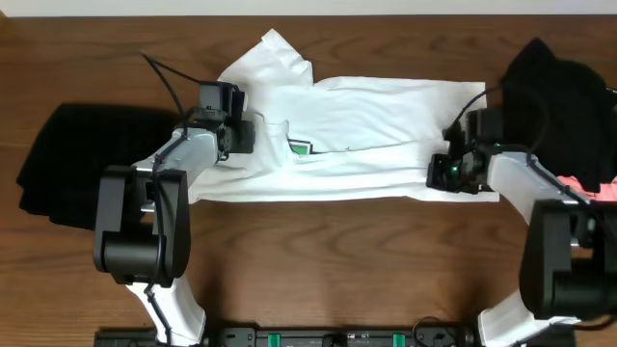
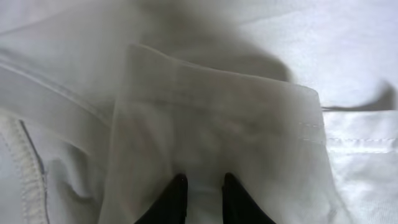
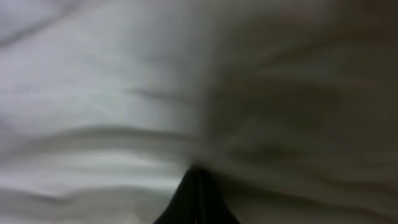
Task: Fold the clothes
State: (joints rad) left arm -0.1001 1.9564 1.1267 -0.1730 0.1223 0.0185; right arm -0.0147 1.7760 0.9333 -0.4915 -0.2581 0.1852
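The white T-shirt (image 1: 386, 125) lies across the middle of the table, folded into a long band, with its green print (image 1: 301, 147) peeking out at a fold. My left gripper (image 1: 253, 133) is at the shirt's left end near the collar. In the left wrist view its fingers (image 2: 204, 182) are nearly closed, but still apart over a raised fold of white cloth (image 2: 217, 106). My right gripper (image 1: 445, 172) is at the shirt's right end. In the right wrist view its fingers (image 3: 198, 171) are pressed together into the white cloth (image 3: 124, 93).
A black garment (image 1: 67, 164) lies at the left of the table. Another black garment (image 1: 559, 87) is piled at the back right, with a pink one (image 1: 590, 188) beside it. Bare wooden table (image 1: 337, 260) lies in front of the shirt.
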